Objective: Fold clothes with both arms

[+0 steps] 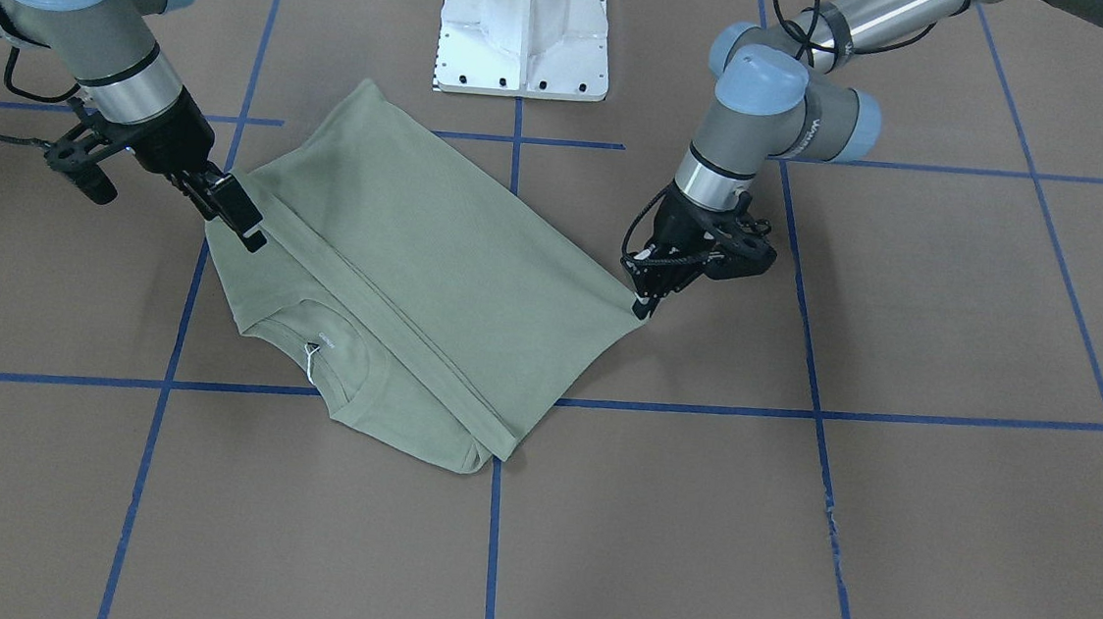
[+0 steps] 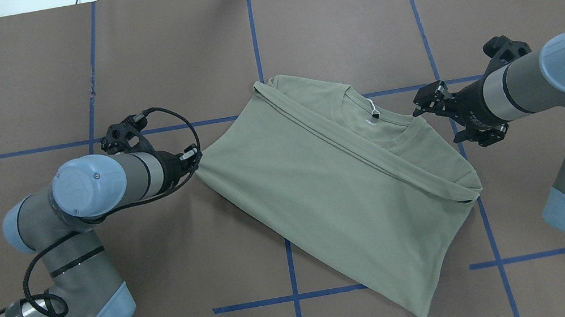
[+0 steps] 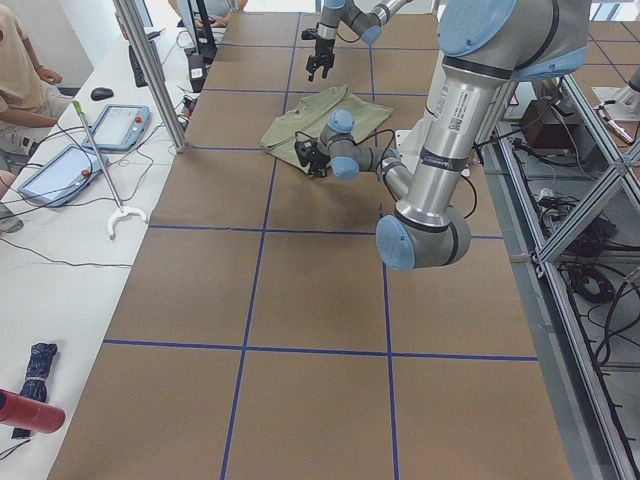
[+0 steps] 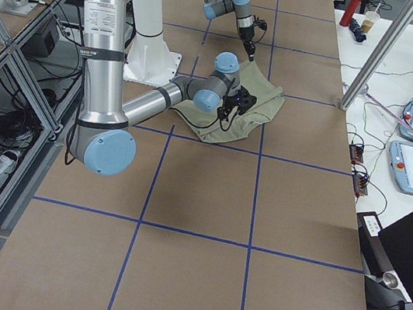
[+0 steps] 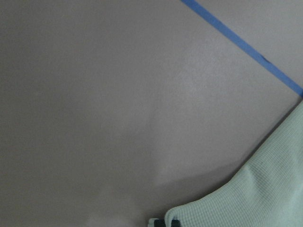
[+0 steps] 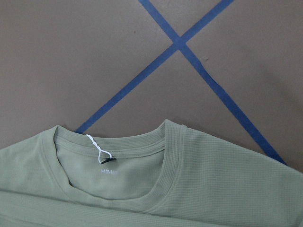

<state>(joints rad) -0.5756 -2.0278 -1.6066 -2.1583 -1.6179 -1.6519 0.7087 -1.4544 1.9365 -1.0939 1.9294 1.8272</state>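
My left hand (image 1: 643, 305) is closed on one outer corner of the shirt (image 2: 334, 190). The wrist view shows the knit bunched right at the fingertips. My right hand (image 2: 422, 100) looks spread and empty. It hovers just off the shoulder edge, with the collar (image 6: 163, 179) and its white neck tag (image 6: 100, 151) directly below and ahead of it. The shirt lies between the two hands on the tabletop (image 2: 73, 73), partly folded, a long folded band running across it from beside the right hand.

My worry is the imbalance. Only one corner is held, so if I pull away with the left hand while the right holds nothing, I expect the whole garment to slide or the fold to peel open. The right hand could also pinch just the top layer, or snag the tag string. Lifting would then separate the layers and skew the next crease.
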